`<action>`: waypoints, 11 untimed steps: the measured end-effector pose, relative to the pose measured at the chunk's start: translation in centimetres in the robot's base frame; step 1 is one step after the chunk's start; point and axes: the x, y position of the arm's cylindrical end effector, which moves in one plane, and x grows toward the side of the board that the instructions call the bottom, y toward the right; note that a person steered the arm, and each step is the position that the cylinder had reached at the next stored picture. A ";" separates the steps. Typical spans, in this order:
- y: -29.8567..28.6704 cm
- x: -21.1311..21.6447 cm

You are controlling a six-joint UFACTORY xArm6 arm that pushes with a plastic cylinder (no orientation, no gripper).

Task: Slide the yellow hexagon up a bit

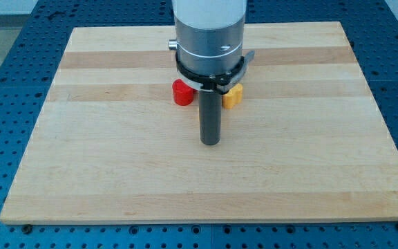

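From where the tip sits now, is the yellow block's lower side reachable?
Probably yes: my tip sits below the yellow block, slightly to the view's left, with bare board between. The red block lies off that path.

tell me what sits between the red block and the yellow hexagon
At least one more block sits between the red block and the yellow hexagon; in the camera view my dark rod hides most of that gap, with my tip lower down.

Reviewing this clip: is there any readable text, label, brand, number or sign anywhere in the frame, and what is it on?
None: no text, label, brand, number or sign can be read in the camera view.
Red block: plain, no marking.
Yellow block: plain, partly hidden by the arm.
Wooden board: bare wood grain only.
Arm's silver housing: no print visible.
My tip rests below the blocks.
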 end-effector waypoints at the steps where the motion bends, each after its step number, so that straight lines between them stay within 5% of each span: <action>1: 1.3 0.3; 11: -0.5 -3.9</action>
